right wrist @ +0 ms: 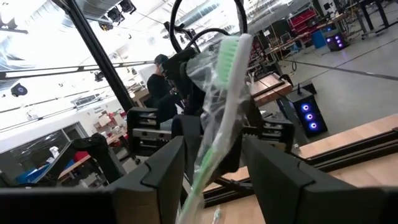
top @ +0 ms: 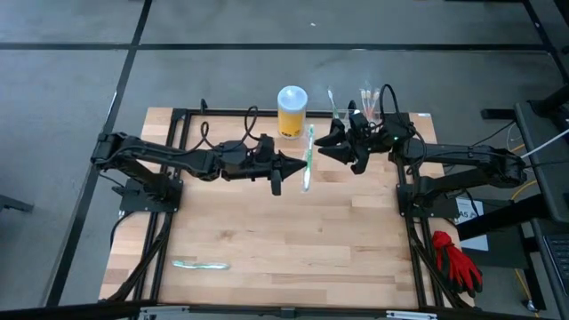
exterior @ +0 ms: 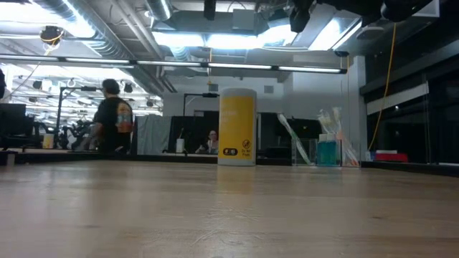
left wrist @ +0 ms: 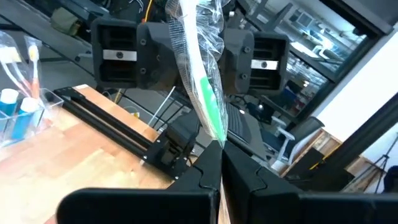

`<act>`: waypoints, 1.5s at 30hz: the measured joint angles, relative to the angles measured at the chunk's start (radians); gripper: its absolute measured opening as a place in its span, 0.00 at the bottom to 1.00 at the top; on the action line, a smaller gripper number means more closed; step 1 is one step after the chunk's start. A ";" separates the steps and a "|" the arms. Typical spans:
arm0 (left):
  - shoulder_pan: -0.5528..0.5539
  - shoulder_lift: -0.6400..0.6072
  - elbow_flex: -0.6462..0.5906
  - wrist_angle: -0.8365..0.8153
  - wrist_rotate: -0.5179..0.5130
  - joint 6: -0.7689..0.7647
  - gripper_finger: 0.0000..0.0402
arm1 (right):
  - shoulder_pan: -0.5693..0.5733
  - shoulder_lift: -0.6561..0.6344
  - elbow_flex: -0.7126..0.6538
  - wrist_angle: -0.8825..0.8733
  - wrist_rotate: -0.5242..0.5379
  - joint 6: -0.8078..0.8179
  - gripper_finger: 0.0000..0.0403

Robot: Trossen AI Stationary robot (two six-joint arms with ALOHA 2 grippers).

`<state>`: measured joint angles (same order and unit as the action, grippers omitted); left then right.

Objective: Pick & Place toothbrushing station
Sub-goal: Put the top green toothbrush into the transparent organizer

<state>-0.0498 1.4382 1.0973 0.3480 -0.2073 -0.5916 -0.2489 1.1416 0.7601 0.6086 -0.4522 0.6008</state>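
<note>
I'm holding a wrapped green toothbrush above the middle of the tabletop, clenched near its middle in the left gripper, and I'm bringing the right gripper up to it from the far right side. Its jaws are standing released on either side of the brush in the right wrist view, not pinching it yet.

The station is sitting at the far edge of the tabletop, just right of the yellow canister, already carrying a few brushes. A second wrapped item is lying near the near left corner.

As I judge it, this is a handover. I'm aiming to keep the left arm steady and close the right jaws on the handle, clear of the left fingers, and I'm releasing the left only once the right grip looks firm. The crinkly wrapper could slip, so I'm planning a slow squeeze, then 1 gentle carry to the station
</note>
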 joint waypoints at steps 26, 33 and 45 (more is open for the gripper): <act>0.019 0.029 0.000 0.045 0.027 0.003 0.01 | 0.010 0.113 0.097 -0.014 -0.038 -0.003 0.31; 0.019 0.029 0.000 0.017 0.030 0.003 0.01 | 0.010 0.111 0.097 0.017 -0.065 -0.007 0.09; 0.019 0.020 -0.001 0.010 0.175 0.106 0.10 | -0.009 0.070 0.097 0.072 -0.059 -0.008 0.06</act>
<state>-0.0311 1.4584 1.0966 0.3580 -0.0326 -0.4852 -0.2583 1.2115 0.8570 0.6806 -0.5112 0.5927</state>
